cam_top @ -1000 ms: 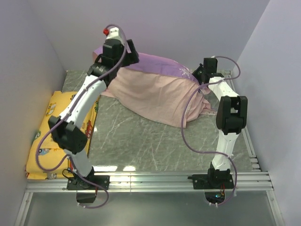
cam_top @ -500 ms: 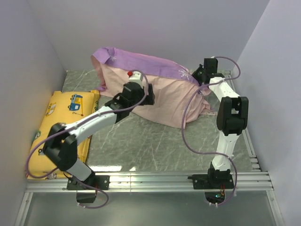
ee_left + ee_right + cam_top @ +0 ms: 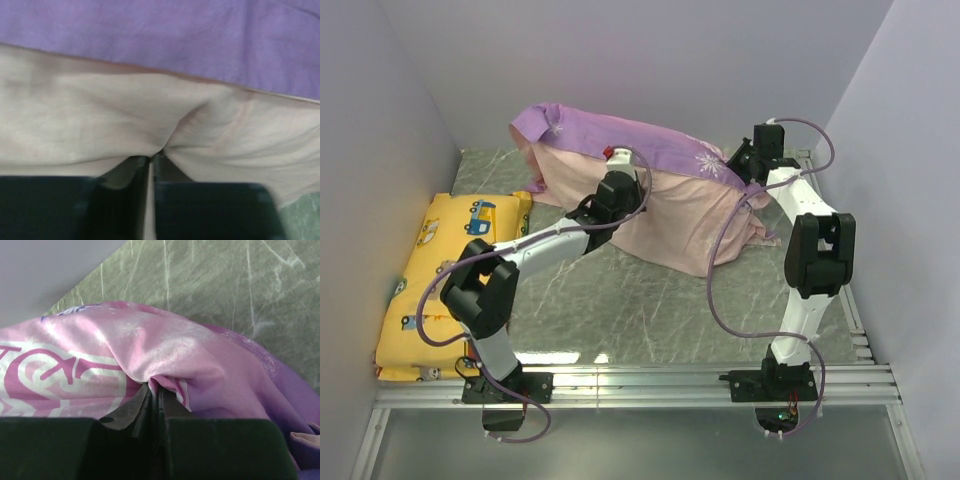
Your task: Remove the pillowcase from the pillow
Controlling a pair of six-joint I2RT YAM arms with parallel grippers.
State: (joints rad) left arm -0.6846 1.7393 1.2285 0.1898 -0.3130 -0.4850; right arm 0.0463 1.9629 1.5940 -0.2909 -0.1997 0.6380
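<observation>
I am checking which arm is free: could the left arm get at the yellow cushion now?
Probably not yet: the left gripper is shut on the pillowcase. The yellow cushion itself lies uncovered beside that arm.

Left arm [image 3: 535, 245] stretched low, right arm [image 3: 790, 195] extended far forward, both jaws clamped together.
</observation>
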